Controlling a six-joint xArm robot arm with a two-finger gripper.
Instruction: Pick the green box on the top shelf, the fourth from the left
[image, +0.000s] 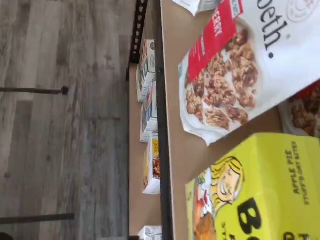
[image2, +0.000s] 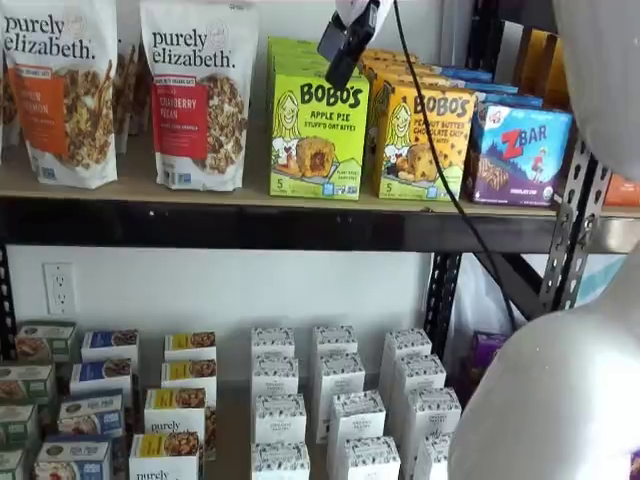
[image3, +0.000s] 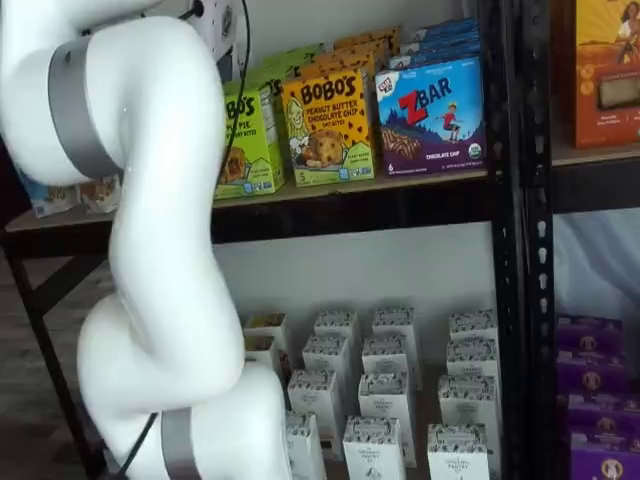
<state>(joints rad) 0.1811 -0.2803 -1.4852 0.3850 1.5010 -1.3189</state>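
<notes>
the green box (image2: 318, 135) stands on the top shelf (image2: 250, 222), between a granola bag (image2: 198, 92) and a yellow box (image2: 423, 142). the claw (image2: 347, 40) hangs from above, just in front of the green box's top right corner, not touching it. the fingers show only from the side, but the claw is let go wide and holds nothing.

Grey wood-plank floor (image: 60, 150); white wall (image2: 250, 285) with outlet (image2: 59, 288).
</notes>
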